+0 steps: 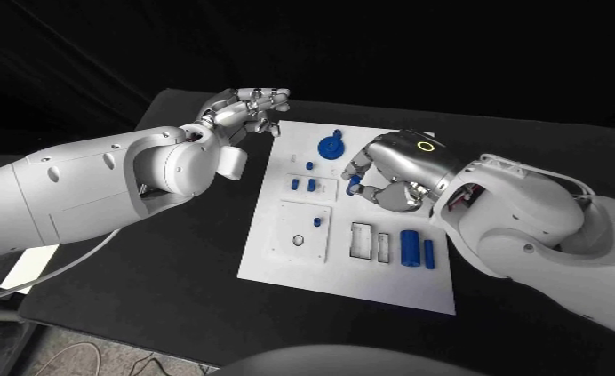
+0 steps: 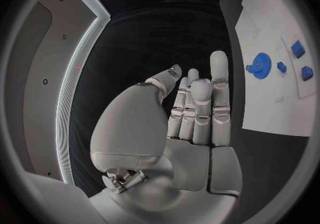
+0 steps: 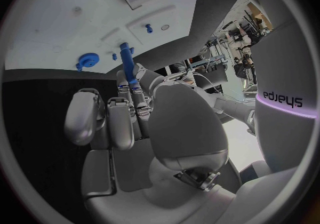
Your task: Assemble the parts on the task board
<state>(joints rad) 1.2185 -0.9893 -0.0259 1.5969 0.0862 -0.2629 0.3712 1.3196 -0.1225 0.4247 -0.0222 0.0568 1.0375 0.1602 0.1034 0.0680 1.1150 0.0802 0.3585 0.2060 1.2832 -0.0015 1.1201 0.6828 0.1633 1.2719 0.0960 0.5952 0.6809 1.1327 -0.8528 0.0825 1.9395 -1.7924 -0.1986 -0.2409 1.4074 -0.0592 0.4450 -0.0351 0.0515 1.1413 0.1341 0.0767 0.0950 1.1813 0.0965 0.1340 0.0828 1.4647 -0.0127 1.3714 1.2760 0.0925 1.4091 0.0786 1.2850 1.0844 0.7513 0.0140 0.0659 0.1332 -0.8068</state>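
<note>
The white task board [image 1: 289, 265] lies in the middle of the black table. A blue gear [image 1: 332, 145] stands near its far edge, and two small blue pieces [image 1: 304, 185] sit just in front of it. Two blue cylinders [image 1: 417, 250] lie near the board's right front, beside two empty slots [image 1: 371, 243]. My right hand [image 1: 391, 179] hovers over the board's right middle, its fingers curled around a blue peg [image 3: 131, 69]. My left hand [image 1: 250, 109] is raised beyond the board's far left corner, fingers stretched out and holding nothing. In the left wrist view the gear [image 2: 258, 65] lies off to the side of my left hand [image 2: 193, 112].
A raised white square block [image 1: 299, 229] with a small black ring [image 1: 299, 240] sits on the board's left part. Bare black table [image 1: 167, 287] surrounds the board. My right forearm [image 1: 525, 225] lies over the table to the right of the board.
</note>
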